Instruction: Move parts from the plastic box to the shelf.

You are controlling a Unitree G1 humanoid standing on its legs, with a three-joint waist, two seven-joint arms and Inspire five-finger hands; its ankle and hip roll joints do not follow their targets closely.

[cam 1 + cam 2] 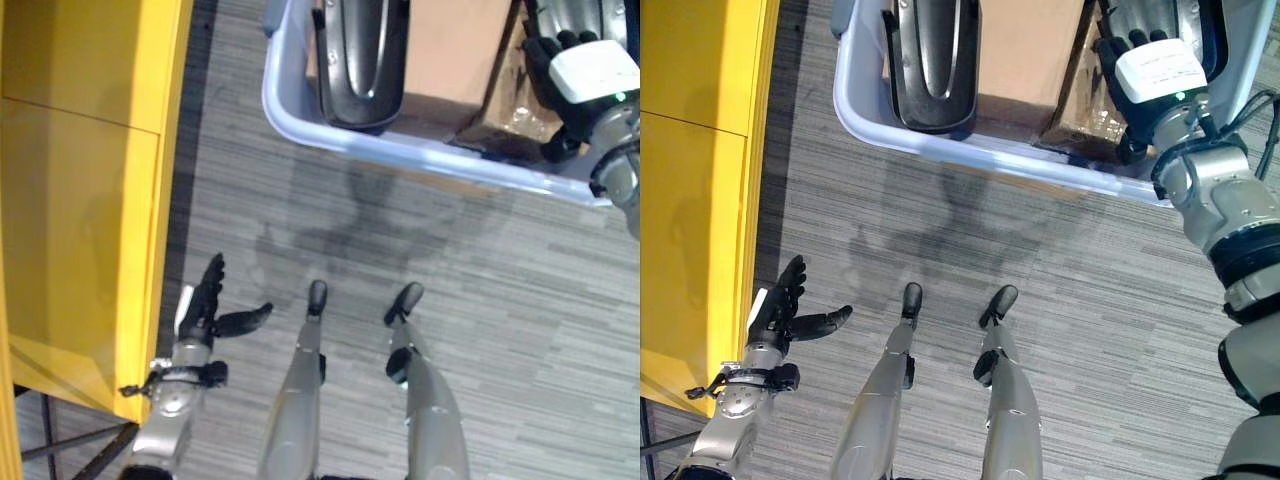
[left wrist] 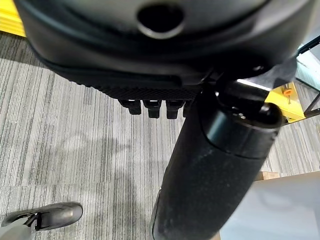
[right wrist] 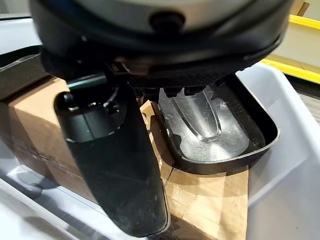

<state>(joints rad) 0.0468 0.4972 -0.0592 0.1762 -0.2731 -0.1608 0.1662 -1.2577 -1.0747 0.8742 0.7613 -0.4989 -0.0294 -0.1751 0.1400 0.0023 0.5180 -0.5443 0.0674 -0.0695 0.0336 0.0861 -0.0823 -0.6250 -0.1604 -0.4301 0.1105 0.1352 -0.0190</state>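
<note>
The pale plastic box stands on brown cardboard ahead of me. One long black moulded part leans inside its left half, next to a brown cardboard carton. A second black part lies hollow side up on cardboard at the box's right end. My right hand hovers just above that part, open, with its fingers straight and holding nothing. My left hand hangs low by the yellow shelf, open and empty, with its thumb spread.
The yellow shelf runs along the left side, its outer edge close to my left hand. Grey striped carpet lies between the shelf and the box. The box's tall right wall stands beside my right hand.
</note>
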